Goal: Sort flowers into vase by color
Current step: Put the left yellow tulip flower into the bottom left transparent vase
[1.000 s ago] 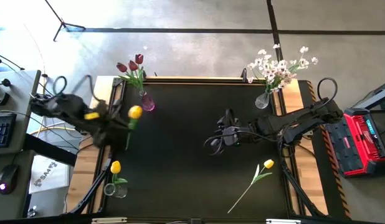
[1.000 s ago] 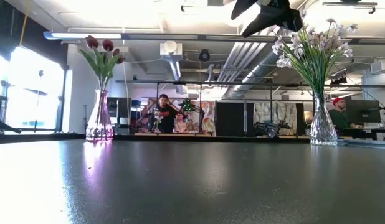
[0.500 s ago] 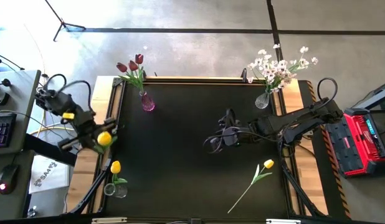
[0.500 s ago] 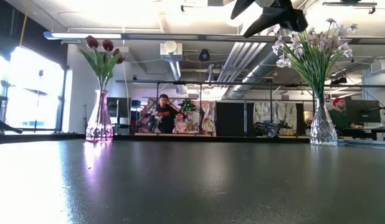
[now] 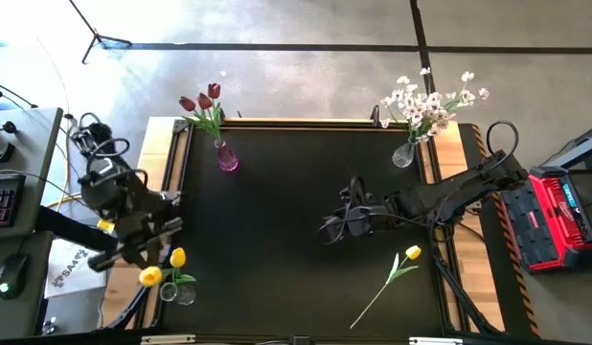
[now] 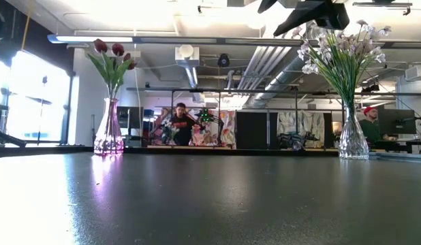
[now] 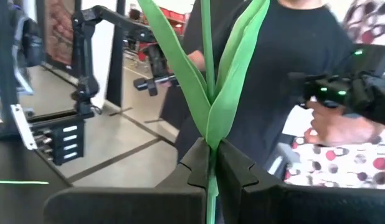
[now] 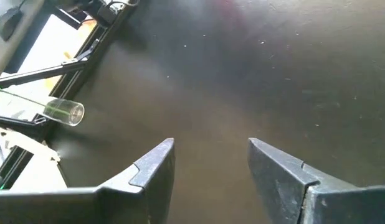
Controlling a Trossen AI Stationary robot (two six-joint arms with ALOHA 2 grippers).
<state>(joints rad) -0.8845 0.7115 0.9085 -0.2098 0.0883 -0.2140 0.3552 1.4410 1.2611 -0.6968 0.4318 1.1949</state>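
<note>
My left gripper (image 5: 143,251) is at the table's near left corner, shut on a yellow tulip (image 5: 150,276) whose head hangs just left of the clear vase (image 5: 171,290). That vase holds another yellow tulip (image 5: 177,257). A third yellow tulip (image 5: 411,253) lies flat on the table at the near right. Dark red tulips (image 5: 202,101) stand in a purple vase (image 5: 226,159) at the far left. White blossoms (image 5: 430,101) stand in a clear vase (image 5: 403,153) at the far right. My right gripper (image 8: 211,155) hangs open above the table's middle right. My left gripper pinches the tulip's green stem (image 7: 209,163) between its two fingers, just below where the two long leaves (image 7: 227,93) fork off. The fingers point level and lie across the stem. The flower is lifted clear of the table.
A person (image 7: 286,68) stands beyond the held stem in the left wrist view. A desk with a keyboard (image 5: 1,201) is left of the table and a red case (image 5: 562,216) is right of it. The black table top (image 5: 296,268) lies bare between the vases.
My left gripper has swung with the yellow tulip from beside the purple vase toward the table's near left corner, turning as it went. The tulip's head now hangs beside the clear vase, still lifted clear.
</note>
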